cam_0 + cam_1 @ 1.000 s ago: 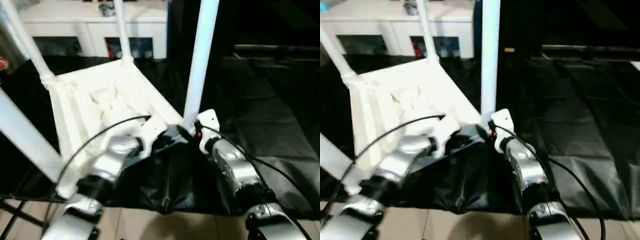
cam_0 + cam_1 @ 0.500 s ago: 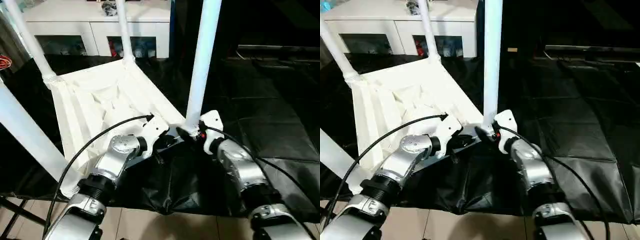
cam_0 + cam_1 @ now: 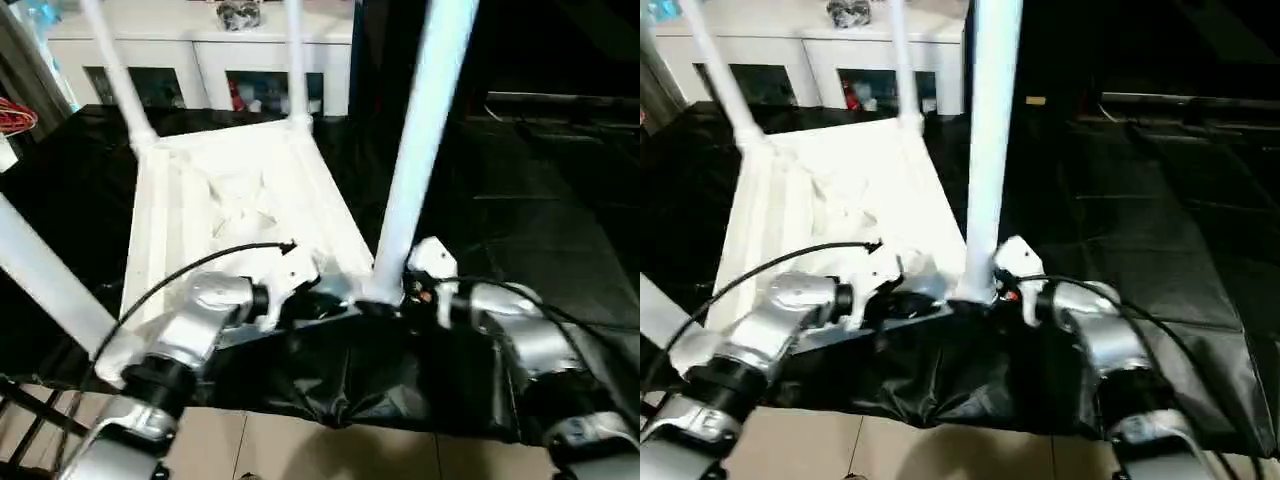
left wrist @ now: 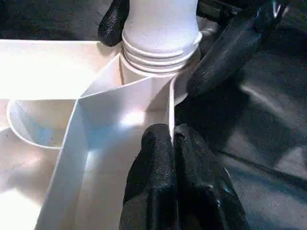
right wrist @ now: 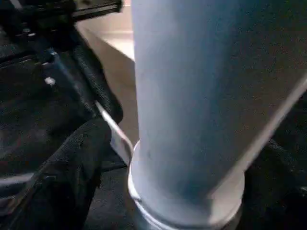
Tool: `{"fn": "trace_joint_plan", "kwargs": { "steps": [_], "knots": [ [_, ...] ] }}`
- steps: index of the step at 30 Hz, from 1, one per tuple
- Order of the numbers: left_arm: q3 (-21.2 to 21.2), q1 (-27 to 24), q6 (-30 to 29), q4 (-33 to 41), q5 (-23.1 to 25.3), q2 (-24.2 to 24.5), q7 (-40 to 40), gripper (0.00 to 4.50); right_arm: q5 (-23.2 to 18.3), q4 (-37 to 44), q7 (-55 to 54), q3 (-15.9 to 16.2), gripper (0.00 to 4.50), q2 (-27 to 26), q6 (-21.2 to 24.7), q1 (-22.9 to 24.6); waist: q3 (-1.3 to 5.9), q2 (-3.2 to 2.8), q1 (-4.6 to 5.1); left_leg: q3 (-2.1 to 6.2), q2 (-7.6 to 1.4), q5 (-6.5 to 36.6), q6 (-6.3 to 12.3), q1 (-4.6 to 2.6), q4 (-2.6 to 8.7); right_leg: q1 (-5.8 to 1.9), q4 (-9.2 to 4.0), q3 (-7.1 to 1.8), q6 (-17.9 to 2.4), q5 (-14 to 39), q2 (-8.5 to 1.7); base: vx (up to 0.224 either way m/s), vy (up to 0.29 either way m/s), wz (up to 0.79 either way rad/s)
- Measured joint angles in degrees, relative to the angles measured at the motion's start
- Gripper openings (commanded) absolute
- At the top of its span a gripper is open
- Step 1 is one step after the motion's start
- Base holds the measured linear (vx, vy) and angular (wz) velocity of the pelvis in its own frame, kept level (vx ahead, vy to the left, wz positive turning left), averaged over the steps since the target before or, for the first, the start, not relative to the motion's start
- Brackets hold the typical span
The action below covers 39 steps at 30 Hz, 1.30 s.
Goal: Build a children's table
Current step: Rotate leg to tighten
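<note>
Left claw [image 4: 170, 158] pinches the tabletop [image 3: 235, 190] rim at frame centre; right claw [image 4: 158, 43] grips the upright leg [image 3: 415, 170] beside it.

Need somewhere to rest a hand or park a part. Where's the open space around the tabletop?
Free: the black cloth beyond the right gripper, right of the near leg. Crowded: the near corner, where the left gripper pinches the tabletop rim and the right gripper closes round the leg's base.
</note>
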<state>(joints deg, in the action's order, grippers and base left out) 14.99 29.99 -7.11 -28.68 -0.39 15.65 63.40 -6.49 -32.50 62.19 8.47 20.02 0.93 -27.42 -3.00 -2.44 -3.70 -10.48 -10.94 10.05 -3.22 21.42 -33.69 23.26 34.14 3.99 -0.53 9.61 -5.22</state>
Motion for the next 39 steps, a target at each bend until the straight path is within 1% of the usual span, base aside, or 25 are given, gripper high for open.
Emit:
{"fn": "trace_joint_plan", "kwargs": {
  "steps": [2,3,5,7,8,10,11,15,17,18,23,26,28,30,33,36,39],
  "knots": [
    [0.09,-0.21,-0.01,0.33,-0.31,1.09,1.69,0.00,-0.20,0.63,2.07,0.44,4.09,0.70,0.21,0.21,-0.01,0.01,-0.03,0.00,0.00,0.00,0.01,0.02,0.00,0.01,0.00,0.01,0.00,0.00,0.00,0.000,0.000,0.00],
    [0.18,-0.30,-0.01,0.41,-0.68,1.43,2.54,0.00,-0.39,0.89,2.89,0.73,3.94,0.90,0.20,0.32,-0.02,0.03,-0.02,0.00,0.00,0.00,0.00,0.02,-0.01,0.01,0.00,0.01,0.00,0.00,0.00,0.000,0.000,0.00],
    [0.35,-0.35,-0.02,0.44,-0.97,1.77,3.13,0.00,-0.52,0.89,3.13,0.91,3.94,0.87,0.20,0.35,-0.02,0.03,-0.04,0.00,0.00,0.00,0.00,0.02,-0.02,0.01,0.00,0.00,0.00,0.00,0.00,0.000,0.000,0.00],
    [0.58,-0.48,-0.02,0.88,-1.01,1.96,3.45,0.00,-0.55,0.89,3.46,0.95,3.65,0.82,0.19,0.35,-0.03,0.05,-0.13,0.00,0.00,0.00,0.01,0.03,-0.04,0.01,0.00,0.00,0.00,0.00,0.00,0.000,0.000,0.00],
    [0.61,-0.51,-0.02,0.97,-1.01,2.01,3.60,0.00,-0.58,0.89,3.62,0.97,3.65,0.81,0.20,0.35,-0.03,0.05,-0.17,0.00,0.00,0.00,0.01,0.04,-0.06,0.01,0.00,0.00,0.00,0.00,0.00,0.000,0.000,0.00],
    [0.67,-0.65,-0.04,1.13,-1.11,2.33,4.31,0.00,-0.62,0.94,4.22,0.96,3.47,0.91,0.24,0.37,-0.03,0.06,-0.31,0.00,0.00,0.01,0.01,0.04,-0.06,0.01,0.00,0.00,0.00,0.00,0.00,0.000,0.000,0.00],
    [0.69,-0.71,-0.05,1.19,-1.17,2.45,4.58,0.00,-0.67,0.99,4.49,0.95,3.47,0.98,0.27,0.44,-0.04,0.07,-0.40,0.00,0.00,0.01,0.01,0.04,-0.05,0.01,0.00,0.00,0.00,0.00,0.00,0.000,0.000,0.00],
    [0.71,-0.81,-0.16,1.42,-1.36,2.69,5.35,0.00,-0.87,2.03,4.73,0.95,3.05,1.21,1.11,0.81,-0.04,0.07,-0.91,0.00,-0.01,0.01,0.01,0.04,-0.06,0.01,0.01,0.00,0.00,0.00,0.00,0.000,0.000,0.00],
    [0.79,-0.81,-0.17,1.42,-1.57,2.77,5.64,0.00,-0.90,2.13,5.09,0.96,3.05,1.37,1.26,0.82,-0.04,0.07,-1.16,0.00,-0.01,0.01,0.01,0.04,-0.06,0.01,0.01,0.00,0.00,0.00,0.00,0.000,0.000,0.00],
    [0.96,-0.81,-0.17,1.42,-1.68,2.88,5.73,0.00,-0.91,2.22,5.25,0.97,2.75,1.35,1.35,0.91,-0.04,0.07,-1.28,0.00,-0.01,0.01,0.01,0.04,-0.06,0.01,0.01,0.00,0.00,0.00,0.00,0.000,0.000,0.00],
    [1.11,-0.99,-0.17,1.40,-1.84,2.45,5.03,0.00,-0.95,3.47,3.68,0.72,2.66,-0.03,1.58,2.58,-0.04,0.08,-1.37,0.00,-0.01,0.01,0.01,0.03,-0.06,0.01,0.01,0.00,0.00,0.00,0.00,0.000,0.000,0.00],
    [0.46,-0.97,-0.17,0.92,-0.77,1.23,1.00,0.00,-0.23,2.58,-2.47,-0.69,2.65,-2.33,1.37,2.76,-0.03,0.11,-1.14,0.00,-0.03,-0.01,-0.01,-0.04,-0.13,-0.01,0.09,-0.01,-0.02,-0.01,0.00,0.000,0.000,0.00],
    [-0.39,-0.87,-0.22,0.18,0.31,-0.28,-3.34,0.00,0.64,0.59,-9.95,-2.21,2.65,-5.47,0.72,2.41,-0.01,0.13,-0.37,-0.01,-0.02,-0.03,-0.03,-0.17,-0.14,-0.06,0.11,-0.04,-0.01,-0.01,0.00,0.000,0.000,0.00],
    [-0.62,-0.52,-0.76,-0.20,1.10,-1.52,-6.85,0.00,1.44,-0.96,-16.11,-3.23,2.65,-7.67,0.45,1.62,-0.01,0.13,0.60,0.00,0.00,-0.04,-0.06,-0.18,-0.15,-0.07,0.10,-0.07,0.16,0.09,0.00,0.000,0.000,0.00],
    [-1.08,0.17,-1.75,-0.88,2.43,-3.56,-11.81,0.00,2.46,-2.96,-24.48,-4.87,2.65,-11.14,0.37,0.38,-0.01,0.13,1.37,0.00,0.01,-0.04,-0.05,-0.23,-0.13,-0.10,0.09,-0.07,0.24,0.14,0.00,0.000,0.000,0.00],
    [-1.46,1.21,-2.87,-2.07,3.19,-5.58,-15.75,0.00,3.12,-4.31,-31.55,-6.06,2.65,-13.77,0.36,-0.53,0.03,0.07,1.63,0.00,0.03,-0.03,-0.05,-0.23,-0.11,-0.12,0.09,-0.09,0.01,0.00,0.00,0.000,0.000,0.00],
    [-1.81,2.11,-3.22,-3.55,4.25,-8.10,-19.50,0.00,4.22,-6.27,-36.10,-6.96,2.65,-14.99,0.09,-2.05,0.08,-0.01,1.67,0.00,0.07,-0.02,-0.04,-0.20,-0.07,-0.12,0.03,-0.09,-0.01,-0.01,0.00,0.000,0.000,0.00]
  ]
}}
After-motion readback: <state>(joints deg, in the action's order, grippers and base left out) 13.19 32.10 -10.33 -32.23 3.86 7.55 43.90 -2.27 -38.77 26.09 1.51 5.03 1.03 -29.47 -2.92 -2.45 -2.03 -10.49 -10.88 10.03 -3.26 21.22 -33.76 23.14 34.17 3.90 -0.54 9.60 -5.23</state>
